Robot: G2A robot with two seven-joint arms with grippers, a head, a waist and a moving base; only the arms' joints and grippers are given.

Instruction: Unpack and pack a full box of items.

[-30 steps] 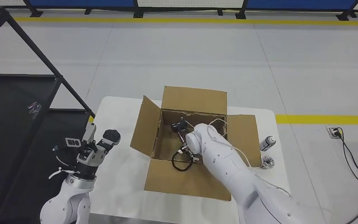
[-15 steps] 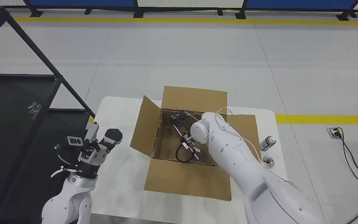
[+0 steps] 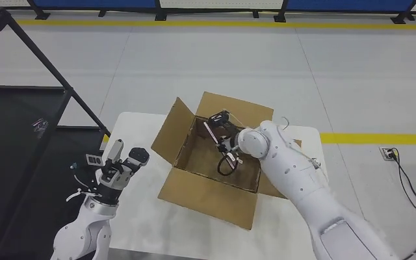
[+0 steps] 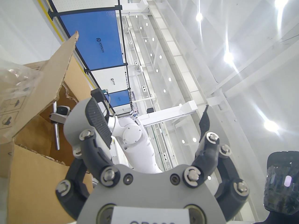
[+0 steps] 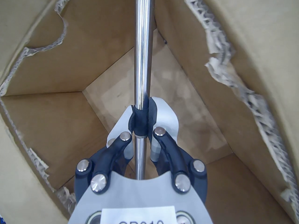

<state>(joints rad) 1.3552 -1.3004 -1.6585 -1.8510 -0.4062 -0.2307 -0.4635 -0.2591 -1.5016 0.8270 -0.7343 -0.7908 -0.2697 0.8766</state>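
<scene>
Cardboard box (image 3: 207,194) sits mid-counter (image 3: 146,221), flaps open. Right gripper (image 5: 141,117) is inside it, jaws clenched on a steel rod (image 5: 143,47). I'd keep the rod vertical, clear of the torn flap edges. Left gripper (image 4: 149,117) jaws released, left of box.

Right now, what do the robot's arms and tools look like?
The left arm and right arm are glossy white rounded shells. The left tool and right tool each have a grey plate, white label, dark linkages with silver bolts and black pads.
</scene>
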